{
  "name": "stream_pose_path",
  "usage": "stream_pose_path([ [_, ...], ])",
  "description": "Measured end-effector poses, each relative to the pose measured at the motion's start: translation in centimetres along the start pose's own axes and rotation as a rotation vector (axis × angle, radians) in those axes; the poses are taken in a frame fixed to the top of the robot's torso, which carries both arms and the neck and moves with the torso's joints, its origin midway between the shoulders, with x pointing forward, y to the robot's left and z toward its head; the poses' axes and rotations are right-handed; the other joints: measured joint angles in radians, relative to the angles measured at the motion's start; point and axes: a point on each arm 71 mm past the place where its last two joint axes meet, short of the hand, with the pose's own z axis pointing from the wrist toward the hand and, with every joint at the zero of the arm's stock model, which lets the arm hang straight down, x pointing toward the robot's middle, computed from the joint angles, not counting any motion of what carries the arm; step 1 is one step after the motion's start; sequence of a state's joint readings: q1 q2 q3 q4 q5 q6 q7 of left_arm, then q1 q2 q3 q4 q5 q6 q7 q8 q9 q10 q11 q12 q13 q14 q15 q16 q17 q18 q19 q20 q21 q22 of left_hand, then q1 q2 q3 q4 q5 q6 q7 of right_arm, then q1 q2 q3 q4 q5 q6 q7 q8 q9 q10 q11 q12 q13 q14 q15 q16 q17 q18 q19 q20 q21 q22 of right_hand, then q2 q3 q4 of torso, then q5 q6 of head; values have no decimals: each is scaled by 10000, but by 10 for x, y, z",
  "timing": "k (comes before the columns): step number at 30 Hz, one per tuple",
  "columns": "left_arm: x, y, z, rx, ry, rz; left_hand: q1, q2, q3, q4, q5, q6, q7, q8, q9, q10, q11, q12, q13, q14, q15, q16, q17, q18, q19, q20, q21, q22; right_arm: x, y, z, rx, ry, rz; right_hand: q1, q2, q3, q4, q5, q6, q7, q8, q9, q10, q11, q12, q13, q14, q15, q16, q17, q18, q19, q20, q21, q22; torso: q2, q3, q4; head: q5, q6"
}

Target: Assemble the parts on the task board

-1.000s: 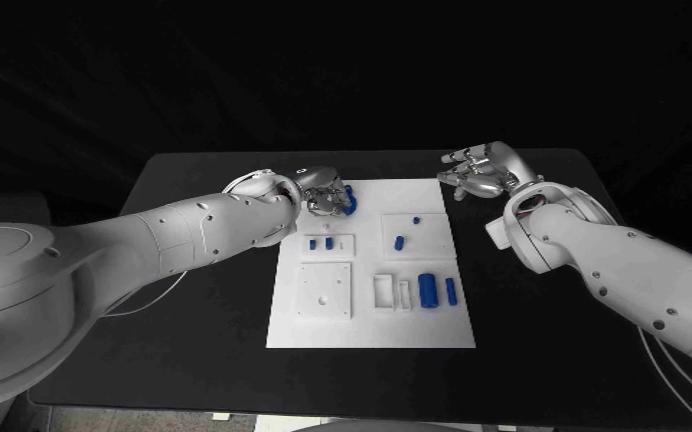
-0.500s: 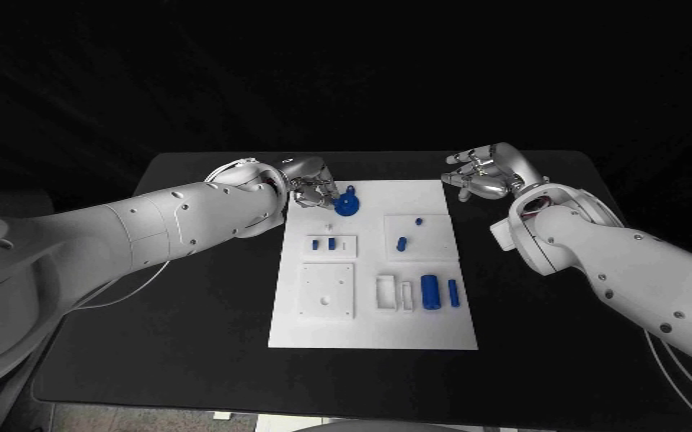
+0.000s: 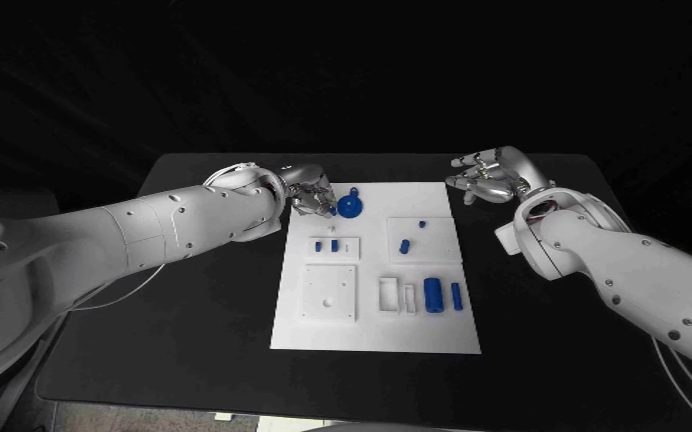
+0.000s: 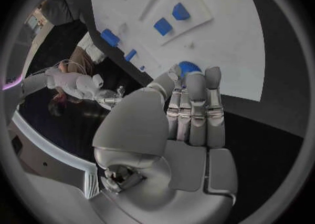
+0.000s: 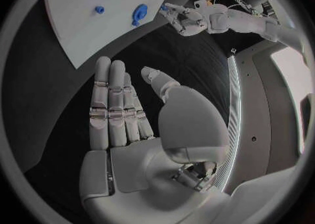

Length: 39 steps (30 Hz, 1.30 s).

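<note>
Black table (image 3: 188,332) (matte): white task board (image 3: 372,327) centred.

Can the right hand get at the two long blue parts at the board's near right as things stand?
Probably yes: the right hand is open beside the task board, and nothing covers the long blue parts.

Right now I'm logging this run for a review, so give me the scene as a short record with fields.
surface: black table
board: white task board, mid-table
left hand: left hand at the board's far left corner, next to a round blue part; whether it touches the part is unclear
right hand: right hand open, off the board's far right corner, holding nothing
other parts: small blue parts in a recess; blue cylinders near the right edge
</note>
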<state>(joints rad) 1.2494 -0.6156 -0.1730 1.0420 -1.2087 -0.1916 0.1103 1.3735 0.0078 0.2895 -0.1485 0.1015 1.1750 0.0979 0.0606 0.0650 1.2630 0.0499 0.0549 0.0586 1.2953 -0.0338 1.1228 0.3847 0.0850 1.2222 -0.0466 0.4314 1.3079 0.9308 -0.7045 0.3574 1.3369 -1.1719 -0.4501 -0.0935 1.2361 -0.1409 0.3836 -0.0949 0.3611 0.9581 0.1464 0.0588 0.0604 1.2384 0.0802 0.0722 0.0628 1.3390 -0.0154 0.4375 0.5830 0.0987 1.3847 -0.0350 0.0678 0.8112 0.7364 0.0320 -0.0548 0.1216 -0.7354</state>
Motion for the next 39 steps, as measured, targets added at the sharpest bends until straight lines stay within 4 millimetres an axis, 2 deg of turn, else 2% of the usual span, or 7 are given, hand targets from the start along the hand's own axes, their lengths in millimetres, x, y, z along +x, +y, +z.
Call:
stream_pose_path([
  [9,9,6,-3,-159,266,-18,0,0,0,0,0,-1,0,0,-1,0,0,0,-1,0,0,0,-1,1,0,0,0,-1,-1,-1,0,13,-10,-11,0,0,-12,12,0,0,0,0,0,0,0,0,0,0,0,0,-4,-1,15,14,0,-10,3,14,1,3,-35],
  [39,20,12,-4,-328,542,-19,41,-40,0,0,-1,-2,-1,-1,-3,0,0,0,-2,-1,0,-1,6,1,0,0,38,-4,-1,-1,0,12,-8,-9,0,0,-11,11,-1,0,0,0,0,1,-1,0,0,0,0,0,-2,-3,14,14,0,-8,3,13,-11,-5,-75],
])
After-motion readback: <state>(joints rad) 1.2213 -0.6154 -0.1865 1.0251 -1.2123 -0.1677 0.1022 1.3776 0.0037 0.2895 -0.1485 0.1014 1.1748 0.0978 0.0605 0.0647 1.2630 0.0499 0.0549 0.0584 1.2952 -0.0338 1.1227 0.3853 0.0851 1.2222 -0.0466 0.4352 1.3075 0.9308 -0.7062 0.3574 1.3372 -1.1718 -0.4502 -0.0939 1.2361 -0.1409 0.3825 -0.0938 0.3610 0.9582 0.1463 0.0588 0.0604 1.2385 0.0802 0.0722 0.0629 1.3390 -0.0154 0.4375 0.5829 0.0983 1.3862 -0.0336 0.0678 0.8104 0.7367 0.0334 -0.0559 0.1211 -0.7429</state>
